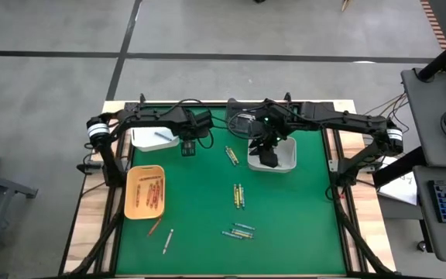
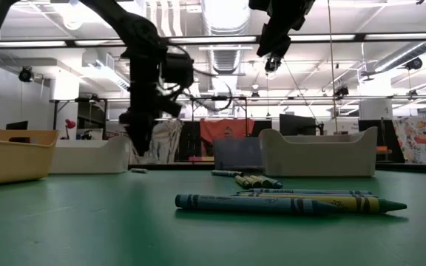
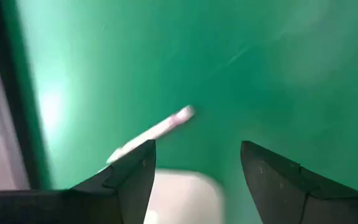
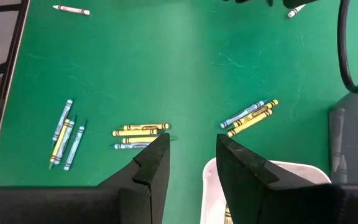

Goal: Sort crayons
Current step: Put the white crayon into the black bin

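Currently: crayons loose on the mat, reds binned in the orange tray; right gripper, fingers parted and empty, over the white bin, apparently after a drop; left gripper spread above a pale crayon.

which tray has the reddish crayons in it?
The orange tray at the mat's left side, holding red-orange crayons. The other two trays are white: one under the right end effector, one far left.
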Controlling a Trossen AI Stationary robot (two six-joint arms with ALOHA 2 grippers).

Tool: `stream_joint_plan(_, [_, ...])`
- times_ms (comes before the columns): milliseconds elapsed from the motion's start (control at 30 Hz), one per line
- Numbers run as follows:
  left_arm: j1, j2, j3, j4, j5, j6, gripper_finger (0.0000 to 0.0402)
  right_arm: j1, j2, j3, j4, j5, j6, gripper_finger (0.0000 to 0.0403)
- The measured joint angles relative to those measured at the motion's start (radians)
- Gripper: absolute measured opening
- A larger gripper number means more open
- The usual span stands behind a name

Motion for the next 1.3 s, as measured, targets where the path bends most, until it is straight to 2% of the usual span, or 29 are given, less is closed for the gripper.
stream_joint_plan(67, [0.017,0.0,-0.021,0.001,-0.045,0.007,0.0217,0.0,0.0,0.0,0.003,0.0,0.008,0.0119])
stream_joint_plan(300, [0.072,0.0,-0.066,0.106,-0.035,0.034,0.0217,0.0,0.0,0.0,0.031,0.0,0.008,0.0118])
stream_joint_plan(667, [0.127,0.0,-0.073,0.15,-0.033,0.06,0.0217,0.0,0.0,0.001,0.044,0.0,0.007,0.0118])
stream_joint_plan(1300, [0.148,0.076,-0.081,0.189,-0.018,0.118,0.0217,0.0,0.0,0.001,0.05,0.0,0.025,0.0118])
